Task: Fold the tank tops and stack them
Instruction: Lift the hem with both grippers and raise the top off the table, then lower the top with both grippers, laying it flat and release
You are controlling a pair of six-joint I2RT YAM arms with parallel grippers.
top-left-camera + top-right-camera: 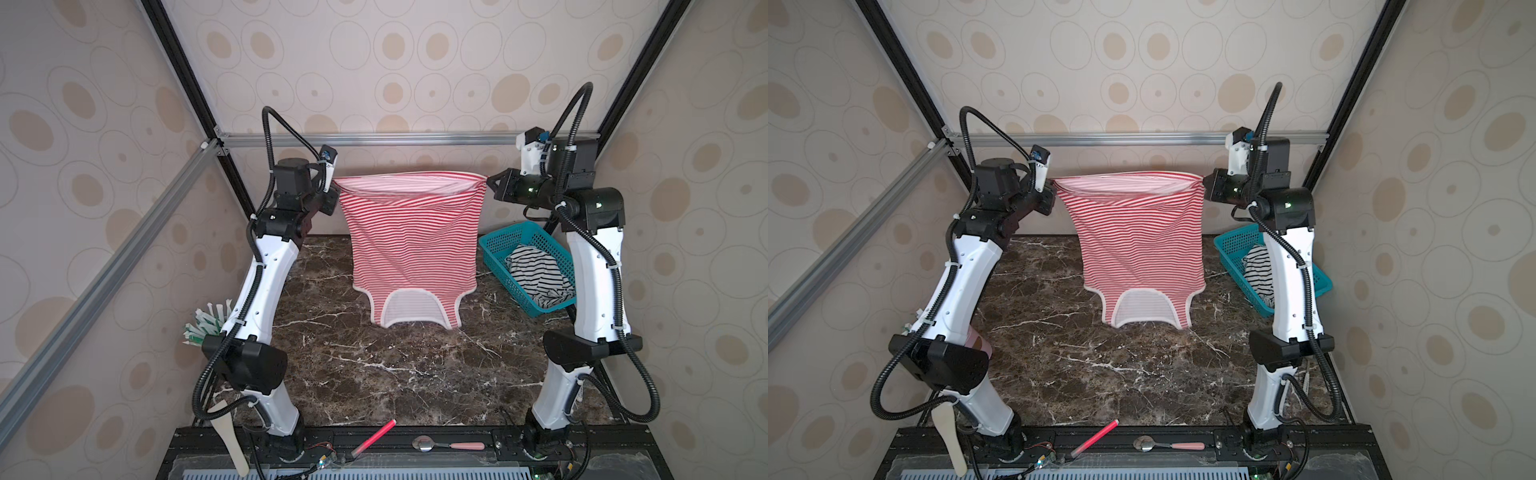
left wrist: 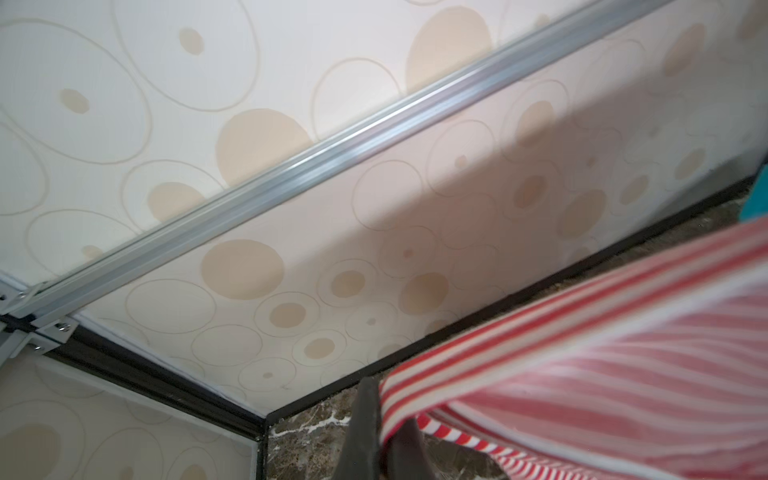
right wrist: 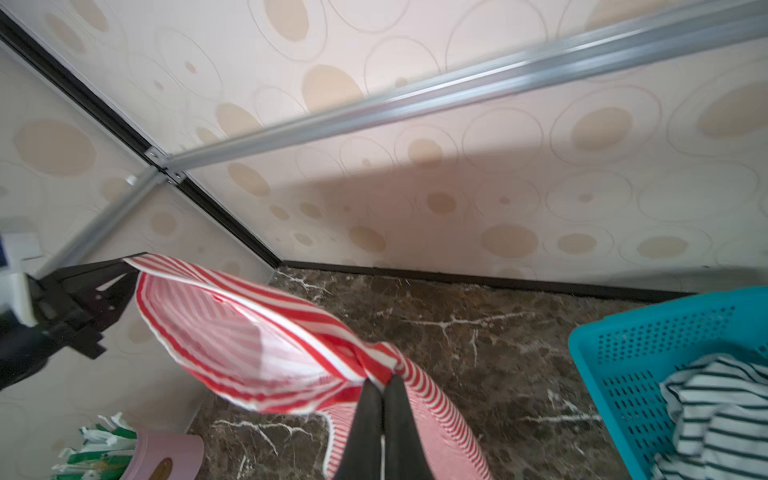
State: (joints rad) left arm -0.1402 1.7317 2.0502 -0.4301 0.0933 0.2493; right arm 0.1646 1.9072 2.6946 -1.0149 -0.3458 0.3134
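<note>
- Left gripper (image 1: 335,190) is raised above the back left of the table, clenched on the left corner of the hem of the red-and-white tank top (image 1: 411,245). In the left wrist view its dark fingers (image 2: 365,419) pinch the striped edge.
- The red-and-white tank top hangs stretched between the two claws near the back wall, hem up and white-trimmed neck and straps down. Its lower end reaches the marble table (image 1: 365,374); I cannot tell whether it rests there.
- Right gripper (image 1: 490,183) is level with the left one, clamped on the right hem corner. In the right wrist view the cloth bunches into its closed tips (image 3: 383,388).
- Left edge: a wooden spatula (image 1: 230,440) leans at the front left corner, just beside the left arm's base.
- The middle and front of the table, between the two arms and before the hanging top, lie bare.
- Front edge: a red stick (image 1: 374,438) and a spoon (image 1: 449,446) with a pink handle lie on the black rail, off the marble.
- Back edge: an aluminium bar (image 1: 374,139) runs across the wall above the held hem.
- Pink cup (image 3: 166,457) at the left edge, partly hidden behind the left arm, holds green-and-white sticks (image 1: 205,322).
- Teal basket (image 1: 498,243) sits at the right edge, tucked against the right arm and just right of the hanging top. The black-and-white tank top (image 1: 536,274) lies crumpled in it.
</note>
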